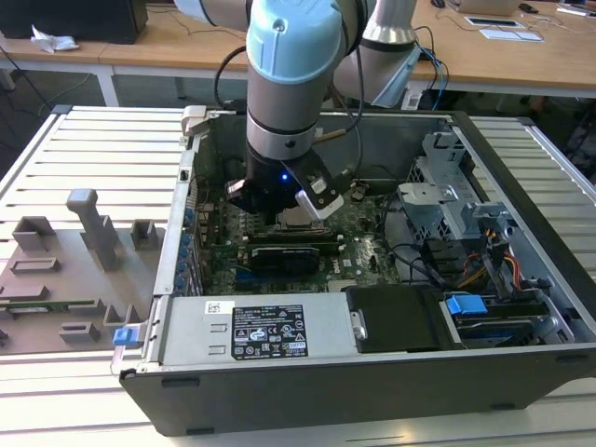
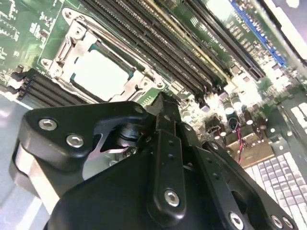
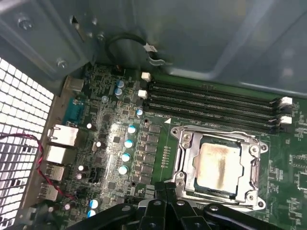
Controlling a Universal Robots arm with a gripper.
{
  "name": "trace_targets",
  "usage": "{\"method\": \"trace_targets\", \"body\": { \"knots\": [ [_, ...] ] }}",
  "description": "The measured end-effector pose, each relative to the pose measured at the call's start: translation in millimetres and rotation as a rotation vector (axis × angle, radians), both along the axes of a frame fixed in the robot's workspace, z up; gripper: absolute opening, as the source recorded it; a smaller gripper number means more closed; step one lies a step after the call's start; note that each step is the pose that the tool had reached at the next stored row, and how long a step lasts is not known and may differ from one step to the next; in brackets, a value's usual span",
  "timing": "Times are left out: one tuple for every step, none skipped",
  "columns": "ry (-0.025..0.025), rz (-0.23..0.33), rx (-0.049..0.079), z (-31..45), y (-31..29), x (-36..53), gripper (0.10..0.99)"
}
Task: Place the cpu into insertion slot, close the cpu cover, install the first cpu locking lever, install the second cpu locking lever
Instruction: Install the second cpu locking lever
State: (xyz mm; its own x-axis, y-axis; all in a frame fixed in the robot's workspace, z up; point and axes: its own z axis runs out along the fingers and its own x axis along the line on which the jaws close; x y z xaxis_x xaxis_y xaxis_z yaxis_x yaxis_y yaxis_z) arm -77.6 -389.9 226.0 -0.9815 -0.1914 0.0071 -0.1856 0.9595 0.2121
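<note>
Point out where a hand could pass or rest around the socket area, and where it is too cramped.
Freest: the slatted table outside the case wall, at the exterior view's left. On the board, a low patch of small parts lies between the cpu cover and the rear ports. Crowded: memory slots flank the cpu, with the end effector close beside it.

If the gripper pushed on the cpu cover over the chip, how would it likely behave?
The cpu cover looks like thin metal framing the cpu, so probably stiff but bendable if forced. It lies flat on the insertion slot, so it would likely not slide.
</note>
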Motion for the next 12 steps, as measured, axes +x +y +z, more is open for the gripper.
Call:
{"method": "trace_targets", "body": {
  "knots": [
    [0.0, 0.0, -0.018, 0.3, 1.1, 0.0, 0.106],
    [-0.0001, 0.0, -0.053, 0.5, 3.2, 0.0, 0.106],
    [-0.0001, 0.0, -0.079, 0.5, 5.5, 0.1, 0.106],
    [0.0, 0.0, -0.102, 0.5, 9.4, 1.0, 0.106],
    [0.0006, 0.0, -0.113, 0.5, 12.3, 3.1, 0.106],
    [0.0032, 0.0, -0.123, 0.4, 15.6, 7.5, 0.106],
    [0.0068, 0.0, -0.128, 0.2, 18.2, 12.7, 0.106],
    [0.0108, 0.0, -0.132, -0.2, 20.5, 18.9, 0.106],
    [0.016, 0.001, -0.135, -0.6, 23.3, 28.1, 0.106],
    [0.0185, 0.001, -0.137, -0.8, 24.5, 32.4, 0.106],
    [0.0208, 0.001, -0.138, -1.1, 25.6, 36.4, 0.106],
    [0.0241, 0.001, -0.14, -1.4, 27.4, 42.7, 0.106]
  ]
}}
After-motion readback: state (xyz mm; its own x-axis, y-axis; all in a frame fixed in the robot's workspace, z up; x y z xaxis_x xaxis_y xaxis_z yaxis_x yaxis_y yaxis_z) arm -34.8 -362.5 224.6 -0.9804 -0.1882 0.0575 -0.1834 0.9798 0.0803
